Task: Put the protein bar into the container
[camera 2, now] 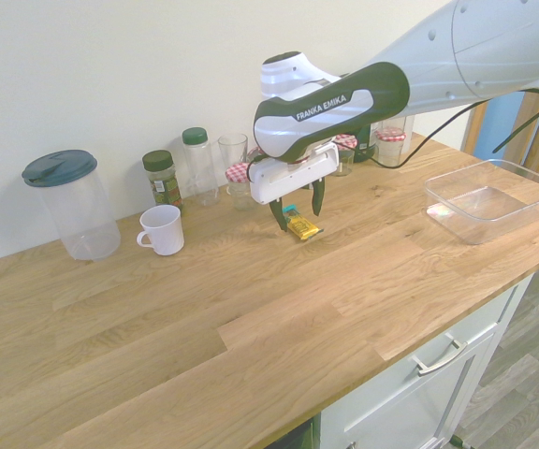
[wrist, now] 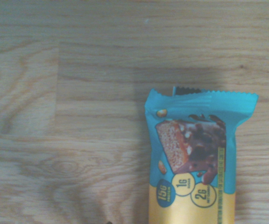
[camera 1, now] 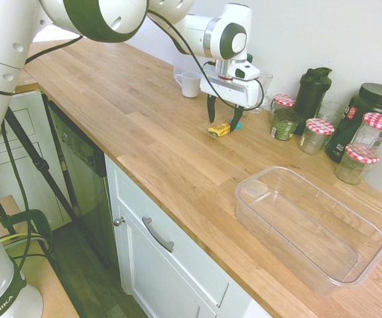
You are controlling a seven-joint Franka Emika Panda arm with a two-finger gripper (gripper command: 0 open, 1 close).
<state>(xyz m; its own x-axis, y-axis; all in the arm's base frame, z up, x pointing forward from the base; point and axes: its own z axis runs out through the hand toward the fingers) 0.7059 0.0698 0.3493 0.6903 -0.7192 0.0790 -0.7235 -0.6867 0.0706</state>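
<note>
Countertop (camera 1: 178, 159) holds protein bar (camera 1: 219, 129) between open gripper (camera 1: 223, 119) fingers.

The arm (camera 2: 344, 103) carries the words "FRANKA EMIKA" in white on its dark band. The protein bar (wrist: 193, 163) shows small circles with "1G" and "2G"; its other print is too blurred to read.

You get two high, wide views facing the counter (camera 1: 144, 132) from different angles, both sharing the protein bar (camera 1: 220, 129) and container (camera 1: 310, 228). Wrist view looks straight down, close over the bar.
</note>
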